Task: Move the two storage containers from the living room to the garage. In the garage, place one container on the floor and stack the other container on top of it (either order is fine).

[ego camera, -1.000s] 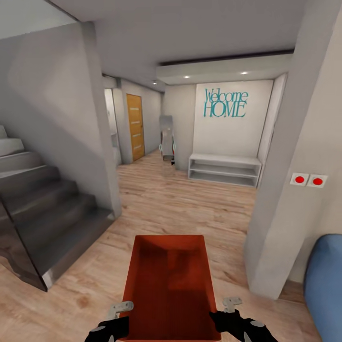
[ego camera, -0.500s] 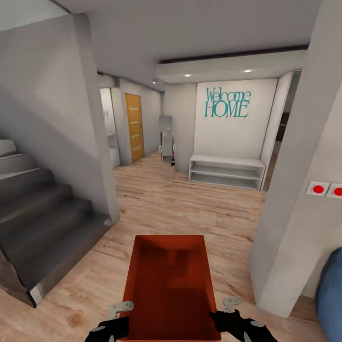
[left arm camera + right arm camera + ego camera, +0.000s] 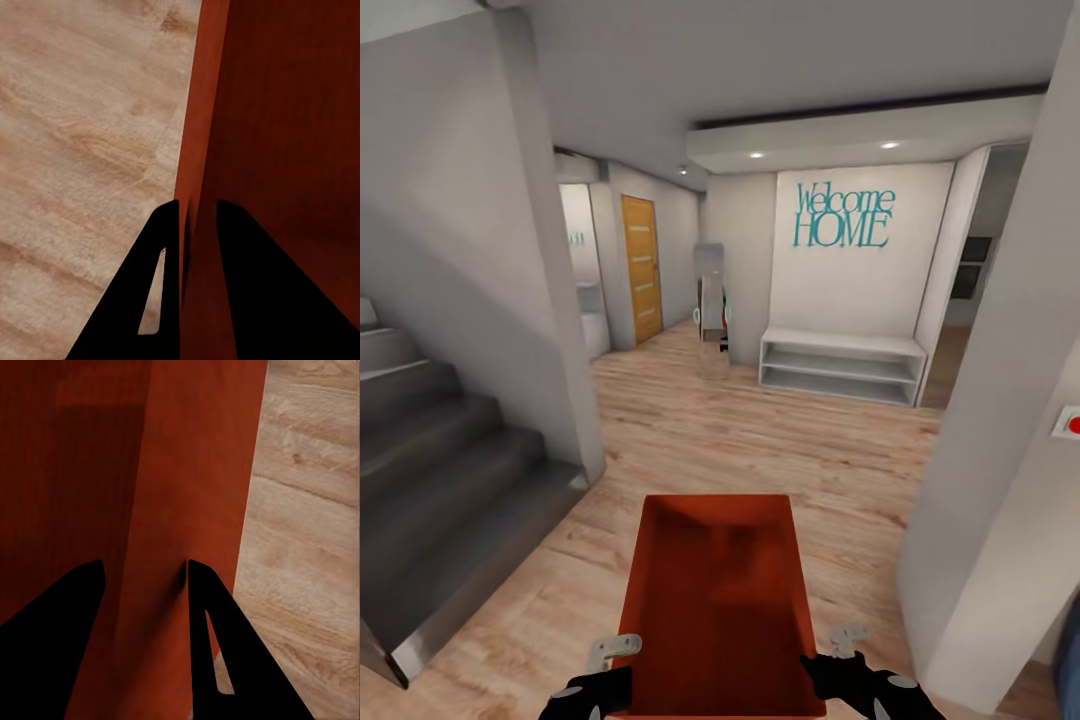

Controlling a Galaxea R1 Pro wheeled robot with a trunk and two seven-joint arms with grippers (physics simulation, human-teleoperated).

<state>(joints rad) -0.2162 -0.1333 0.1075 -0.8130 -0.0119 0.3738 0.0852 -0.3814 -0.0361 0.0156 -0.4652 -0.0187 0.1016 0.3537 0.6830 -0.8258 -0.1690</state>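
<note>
- Right now the container hangs between both grippers, its long axis running straight ahead from them, open top up.
- Left gripper is pinched narrow on the box's left wall, one finger inside and one outside; the wrist view shows the wall edge running away between them.
- Right gripper straddles the right wall the same way, its gap wider in its wrist view, with the wall touching at least the outer finger.
- Each arm is equally near; the box's near end sits level with the grippers, the far end pointing down the hall.
- Ahead of the box lies wood floor, stairs off to the left, a shelf under a "Welcome HOME" wall further on.
- Judging by this, the carry is under way; garage and second container are not visible.
- Box's near edge is cut off, and the wrists are dark and hard to read.
</note>
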